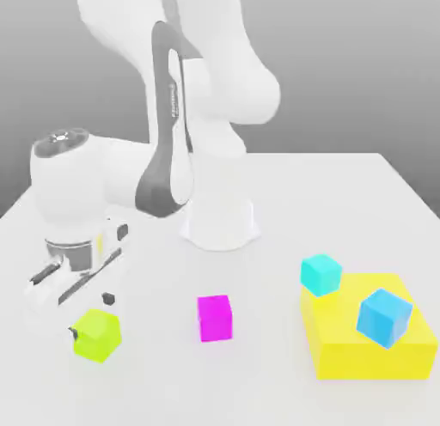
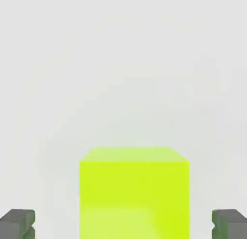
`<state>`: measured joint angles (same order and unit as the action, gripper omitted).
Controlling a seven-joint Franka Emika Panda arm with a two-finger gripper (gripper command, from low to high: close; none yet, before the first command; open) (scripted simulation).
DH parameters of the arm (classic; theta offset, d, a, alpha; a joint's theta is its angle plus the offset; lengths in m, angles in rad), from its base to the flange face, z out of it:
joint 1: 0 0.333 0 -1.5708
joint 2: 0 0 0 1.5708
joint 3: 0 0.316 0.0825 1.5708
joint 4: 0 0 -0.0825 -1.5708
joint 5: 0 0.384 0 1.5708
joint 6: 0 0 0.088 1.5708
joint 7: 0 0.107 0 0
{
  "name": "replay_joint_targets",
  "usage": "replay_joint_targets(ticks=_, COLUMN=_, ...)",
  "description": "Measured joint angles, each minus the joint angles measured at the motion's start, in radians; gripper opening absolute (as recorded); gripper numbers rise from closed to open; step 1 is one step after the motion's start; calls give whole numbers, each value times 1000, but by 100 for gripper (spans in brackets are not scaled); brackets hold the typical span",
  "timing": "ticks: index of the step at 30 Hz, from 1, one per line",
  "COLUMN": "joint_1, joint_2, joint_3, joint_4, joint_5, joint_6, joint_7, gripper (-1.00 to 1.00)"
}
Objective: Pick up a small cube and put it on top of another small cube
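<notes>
Hand view: wide-open gripper (image 2: 123,224) straddles the lime cube (image 2: 134,192), holding nothing; exterior view adds the magenta cube (image 1: 214,318) on the white counter (image 1: 275,381), grey backdrop

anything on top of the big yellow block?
Yes: the blue cube sits on the yellow block, and the cyan cube sits at its back corner, partly over the edge. The block's surface beneath them is covered.
</notes>
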<state>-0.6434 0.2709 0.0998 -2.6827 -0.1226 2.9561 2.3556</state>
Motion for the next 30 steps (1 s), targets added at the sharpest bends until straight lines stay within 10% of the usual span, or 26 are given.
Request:
replay_joint_targets(ticks=1, joint_1=9, joint_2=25, joint_3=-13, joint_4=4, joint_5=-14, joint_6=19, joint_7=9, gripper=0)
replay_joint_targets(ticks=2, joint_1=16, joint_2=43, joint_3=-22, joint_4=6, joint_5=-24, joint_6=33, joint_7=17, gripper=-100)
replay_joint_targets(ticks=19, joint_1=-27, joint_2=-180, joint_3=52, joint_4=-36, joint_5=79, joint_6=-145, joint_7=-47, gripper=-100)
replay_joint_targets(ticks=30, joint_1=126, joint_2=-427, joint_3=169, joint_4=-159, joint_5=168, joint_6=-291, joint_7=413, gripper=-100)
